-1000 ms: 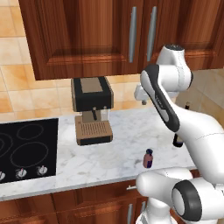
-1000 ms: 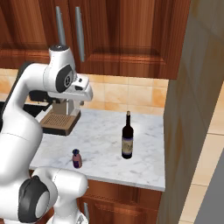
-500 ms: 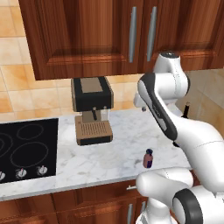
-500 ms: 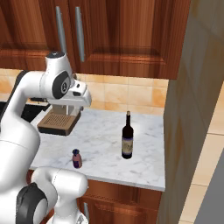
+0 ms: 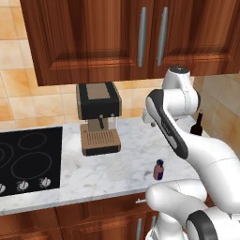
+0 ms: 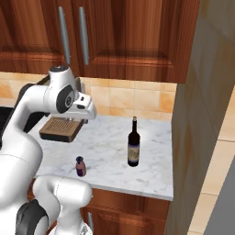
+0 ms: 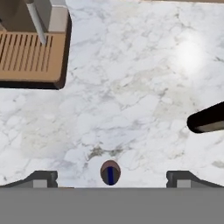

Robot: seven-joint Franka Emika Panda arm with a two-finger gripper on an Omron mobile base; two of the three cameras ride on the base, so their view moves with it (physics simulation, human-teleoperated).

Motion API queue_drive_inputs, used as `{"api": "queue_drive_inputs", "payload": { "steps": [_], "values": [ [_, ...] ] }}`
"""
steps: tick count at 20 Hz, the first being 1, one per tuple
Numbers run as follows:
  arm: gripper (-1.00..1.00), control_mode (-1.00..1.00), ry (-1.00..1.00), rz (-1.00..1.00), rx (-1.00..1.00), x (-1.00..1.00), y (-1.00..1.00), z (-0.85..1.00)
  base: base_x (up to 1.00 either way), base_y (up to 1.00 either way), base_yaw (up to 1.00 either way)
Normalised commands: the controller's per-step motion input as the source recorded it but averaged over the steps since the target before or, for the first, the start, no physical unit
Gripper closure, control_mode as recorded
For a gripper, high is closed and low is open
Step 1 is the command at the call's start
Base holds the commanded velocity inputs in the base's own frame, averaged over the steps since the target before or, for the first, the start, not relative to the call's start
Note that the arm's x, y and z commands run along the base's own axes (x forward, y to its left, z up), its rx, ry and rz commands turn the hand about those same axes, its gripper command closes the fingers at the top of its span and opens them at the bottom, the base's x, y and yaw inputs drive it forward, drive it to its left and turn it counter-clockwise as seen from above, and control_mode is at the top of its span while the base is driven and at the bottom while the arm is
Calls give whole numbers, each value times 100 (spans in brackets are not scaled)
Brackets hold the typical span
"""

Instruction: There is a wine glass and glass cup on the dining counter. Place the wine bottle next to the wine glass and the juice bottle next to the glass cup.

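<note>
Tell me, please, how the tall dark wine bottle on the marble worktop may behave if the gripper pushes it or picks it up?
The wine bottle is tall and slim on a small base, so a push near its neck would probably tip it. Its smooth, dark surface looks like glass: likely slippery, heavy and breakable. If it falls on the marble worktop, its round body may roll.

The right base view shows the whole wine bottle (image 5: 198,124); in the hand view, beyond the right fingertip (image 7: 181,179), the picture's edge cuts it off.
</note>
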Motion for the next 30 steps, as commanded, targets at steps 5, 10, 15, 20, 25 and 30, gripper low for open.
{"api": "queue_drive_inputs", "payload": {
  "steps": [5, 10, 15, 20, 25, 30],
  "values": [
    [-100, -100, 0, -1, 8, -7, 0, -31, 0, 0, 0],
    [-100, -100, 0, -2, -1, -4, 0, -29, 0, 0, 0],
    [-100, -100, 0, -2, -1, -2, 0, -29, 0, 0, 0],
    [-100, -100, 0, -2, 0, -5, 0, -36, 0, 0, 0],
    [-100, -100, 0, -4, 0, -3, 0, -42, 0, 0, 0],
    [-100, -100, 0, -7, 0, -1, 0, -47, 0, 0, 0]
  ]
}}
